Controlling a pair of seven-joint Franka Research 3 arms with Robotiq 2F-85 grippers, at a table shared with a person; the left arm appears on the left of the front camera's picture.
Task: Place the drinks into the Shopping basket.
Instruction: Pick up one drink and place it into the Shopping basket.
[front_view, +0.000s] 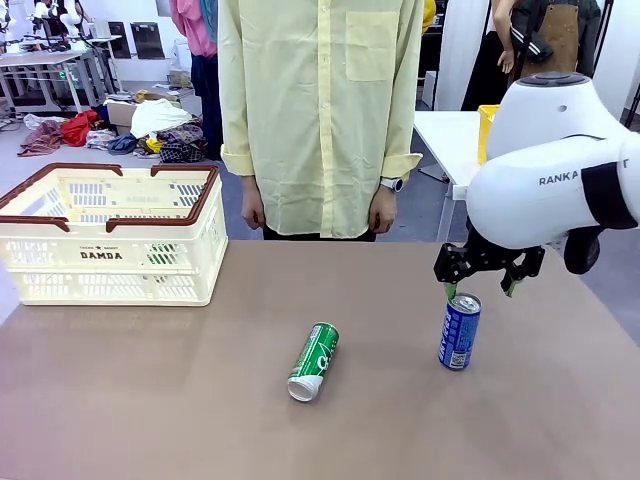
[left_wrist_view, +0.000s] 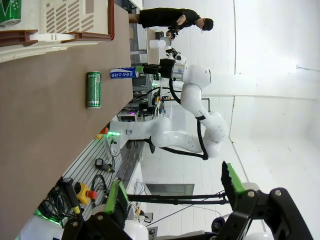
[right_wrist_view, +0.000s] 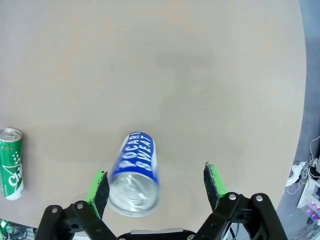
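- We see the right hand (front_view: 480, 290) hanging directly over the blue can (front_view: 459, 332), its two green-padded fingers spread wide, one to either side of the can's silver top
- In the right wrist view, the blue can (right_wrist_view: 135, 170) sits between the fingers of the right hand (right_wrist_view: 156, 185), much nearer one pad than the other; it looks just short of touching, though we cannot be sure from this angle
- The blue can stands upright on the worktop (front_view: 150, 400), near its right edge and roughly midway between the near and far edges
- The green can (front_view: 314, 361) lies on its side around the middle of the worktop, its silver top turned toward the far edge, well apart from the blue can; the right wrist view catches the green can (right_wrist_view: 11, 164) at its margin
- The Shopping basket (front_view: 110, 250) stands at the far left corner of the worktop, and both cans lie outside it, well apart from it
- The left hand (left_wrist_view: 172, 182) has its fingers spread with nothing between them; beyond it we make out the green can (left_wrist_view: 93, 89), the blue can (left_wrist_view: 124, 73) and the brown rim of the Shopping basket (left_wrist_view: 95, 36)
- A person (front_view: 320, 100) in a pale yellow shirt stands at the far edge, arms down, touching nothing
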